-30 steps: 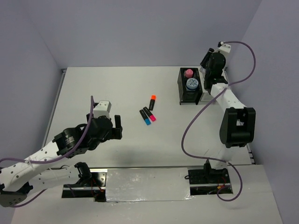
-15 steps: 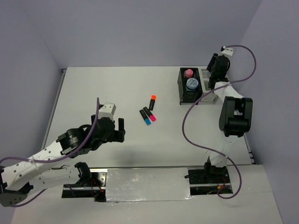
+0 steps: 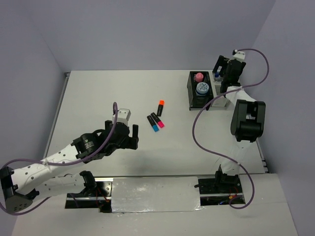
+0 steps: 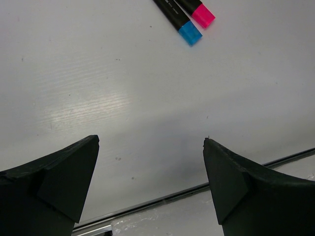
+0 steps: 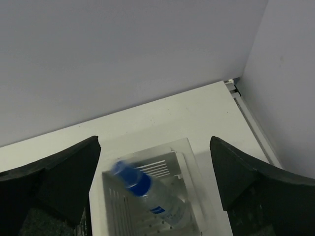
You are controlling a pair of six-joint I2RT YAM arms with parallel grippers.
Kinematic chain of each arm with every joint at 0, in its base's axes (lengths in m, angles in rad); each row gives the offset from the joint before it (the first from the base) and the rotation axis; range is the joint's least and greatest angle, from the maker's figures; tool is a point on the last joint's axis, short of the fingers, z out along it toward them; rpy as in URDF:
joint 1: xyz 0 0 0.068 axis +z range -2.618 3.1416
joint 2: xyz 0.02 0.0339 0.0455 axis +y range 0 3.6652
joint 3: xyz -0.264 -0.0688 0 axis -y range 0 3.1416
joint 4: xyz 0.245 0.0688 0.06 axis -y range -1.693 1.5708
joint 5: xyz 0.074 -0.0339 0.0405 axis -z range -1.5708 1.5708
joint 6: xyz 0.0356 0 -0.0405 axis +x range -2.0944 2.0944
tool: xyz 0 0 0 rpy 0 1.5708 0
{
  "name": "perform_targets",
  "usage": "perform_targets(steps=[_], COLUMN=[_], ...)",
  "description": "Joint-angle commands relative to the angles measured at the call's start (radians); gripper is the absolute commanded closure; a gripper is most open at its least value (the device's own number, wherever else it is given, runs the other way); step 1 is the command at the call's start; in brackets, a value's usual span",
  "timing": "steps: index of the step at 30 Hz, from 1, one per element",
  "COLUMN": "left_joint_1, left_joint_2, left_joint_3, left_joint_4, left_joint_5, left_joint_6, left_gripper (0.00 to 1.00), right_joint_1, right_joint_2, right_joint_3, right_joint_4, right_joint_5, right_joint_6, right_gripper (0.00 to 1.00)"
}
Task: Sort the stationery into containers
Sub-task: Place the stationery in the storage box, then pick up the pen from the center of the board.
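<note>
1. My left hand [image 4: 150, 141] hangs wide open and holds nothing. It is over bare bench [image 4: 98, 73], between the near edge and the markers in the middle.
2. The blue-ended marker [image 4: 183, 28] and the pink-ended marker [image 4: 197, 12] lie side by side, touching. I think the main risk is closing on both at once. The other is clipping one with a finger, which sends it skidding on the smooth top.
3. The orange-ended marker [image 3: 160, 106] lies apart, just beyond them toward the far edge. A careless sweep could knock it away.
4. My right hand [image 5: 154, 142] is spread open and empty above the white box [image 5: 157, 168] near the far right corner. The bottle [image 5: 147, 194] sits slanted inside and is blurred, so I cannot tell whether it is settled. It could tip over the rim.
5. The black box [image 3: 199, 102] adjoins the white one and holds a tape roll [image 3: 202, 88] and a pink-capped tube [image 3: 199, 77]. The right arm and its purple cable [image 3: 192, 140] pass close by. A snag could shove these light boxes.
6. The markers have matte black barrels with blocky bright ends. The bottle is clear plastic with a blue cap. Both boxes have slatted walls. The bench is white with a faint ribbed sheen.
</note>
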Motion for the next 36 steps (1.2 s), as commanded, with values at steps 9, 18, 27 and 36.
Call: perform_targets(steps=[9,18,27,36], left_joint_1=[0.115,0.180,0.188,0.189], left_joint_2=[0.268,0.627,0.972,1.136], left_joint_3=[-0.010,0.281,0.562,0.700], left_joint_4=[0.205,0.168,0.013,-0.080], left_joint_5=[-0.002,0.050,0.065,0.007], left_joint_6=[-0.192,-0.254,-0.318,-0.391], left_gripper=[0.01,0.01,0.10,0.14], right_joint_1=[0.021,0.183,0.323,0.322], right_joint_2=[-0.331,-0.678,-0.934,-1.068], right_joint_3=[-0.125,-0.214,-0.424,-0.505], right_joint_4=[-0.027,-0.449,-0.601,-0.630], right_joint_5=[0.068,-0.042,-0.076,-0.136], right_joint_6=[0.229,0.335,0.318,0.317], right_gripper=[0.00,0.00,0.00,0.00])
